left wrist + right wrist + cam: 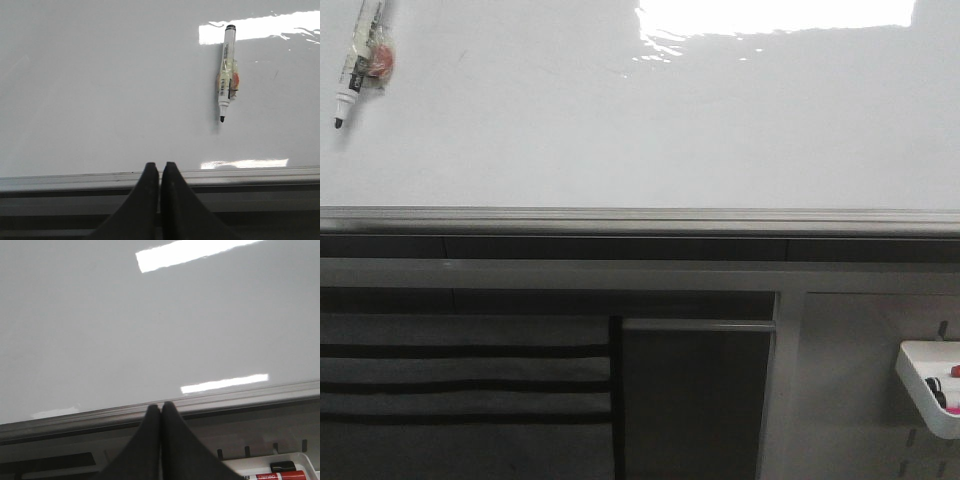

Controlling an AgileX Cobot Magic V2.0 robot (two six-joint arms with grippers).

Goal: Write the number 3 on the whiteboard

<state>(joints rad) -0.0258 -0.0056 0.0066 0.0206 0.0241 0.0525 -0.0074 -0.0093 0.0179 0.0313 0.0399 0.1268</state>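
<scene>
1. whiteboard fills upper part of front view, glossy white, bright glare patch on it; grey metal edge strip runs along its near side
2. board surface looks blank in all 3 views, no digit 3 drawn on it yet
3. marker lies flat on the whiteboard at its far left corner in front view, uncapped, black tip pointing toward the edge strip, well apart from the glare patch
4. marker body white with a label, a small orange-red piece taped on around mid-barrel; can't tell what that piece is
5. left gripper seen only in left wrist view, dark fingers pressed together, nothing between them, tips over the edge strip, well apart from the marker
6. right gripper seen only in right wrist view, fingers together too, holding nothing, tips at the edge strip
7. small white tray sits below the edge strip at the right, off the whiteboard
8. red marker lies in that tray, next to a black cap-like piece, partly cut off by frame
</scene>
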